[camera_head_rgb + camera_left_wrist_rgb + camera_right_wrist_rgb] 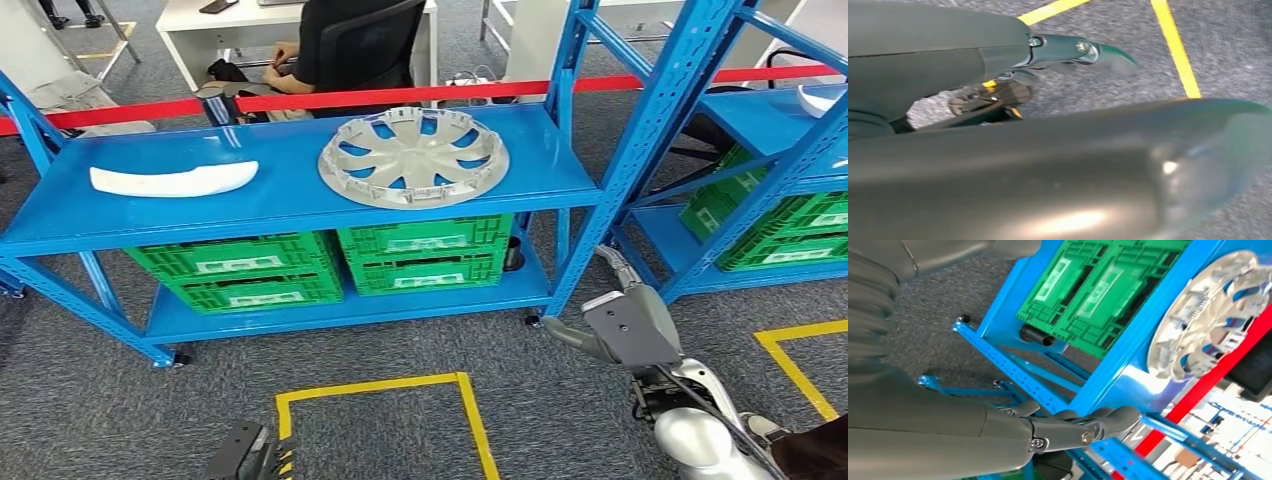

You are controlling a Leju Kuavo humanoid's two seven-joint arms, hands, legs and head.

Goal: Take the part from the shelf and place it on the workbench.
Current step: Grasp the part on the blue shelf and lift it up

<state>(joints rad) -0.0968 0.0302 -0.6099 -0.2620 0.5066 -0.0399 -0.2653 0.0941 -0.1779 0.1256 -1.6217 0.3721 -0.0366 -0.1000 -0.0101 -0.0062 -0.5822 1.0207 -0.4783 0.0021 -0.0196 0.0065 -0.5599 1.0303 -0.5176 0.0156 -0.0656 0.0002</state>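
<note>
**benchbot_fan:** So at this moment we hadn't touched anything yet. The silver wheel cover (413, 156) lay flat on the top deck of the blue shelf (290, 215), toward its right end, with a long white curved trim piece (172, 179) well apart from it on the left. Our right hand (625, 322) was raised in front of the shelf's right post, below deck height, fingers apart and holding nothing. The left hand (243, 455) hung low over the grey carpet near the yellow floor marking (470, 405); it held nothing that we could see, but we couldn't tell how far its fingers were spread.

**gearhead_two:** Which part did we take as the target, then? The task only said "the part".

**benchbot_fan:** Honestly we couldn't be sure. We guessed the wheel cover, since the right hand was nearer to it.

**gearhead_two:** How did we think it would handle?

**benchbot_fan:** It looked like thin moulded plastic, so we judged it light, stiff enough across the face but springy at the rim, and a bit slick on that silver finish. The clips around the edge looked breakable. We figured the best hold was at the near rim or through one of the cut-outs between spokes, probably with both hands because it's so wide. No bench was in sight for the drop-off, just green crates (420, 255) on the lower deck.
</note>
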